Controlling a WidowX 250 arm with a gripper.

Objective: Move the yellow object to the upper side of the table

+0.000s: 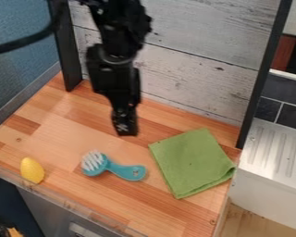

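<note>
We judge approach step in hand: yellow object [32,170] lies at eight o'clock from gripper [125,129], near table's [64,127] front edge. Jaws: we cannot tell how wide they stand; grip seems to hold nothing, though view there is poor. Next move calls for swing toward eight o'clock, clear of brush [116,168], lower, grasp, then carry toward twelve.

Ylw obj. [32,170], grn cloth [192,162], teal-&-wht brush [114,167].
</note>
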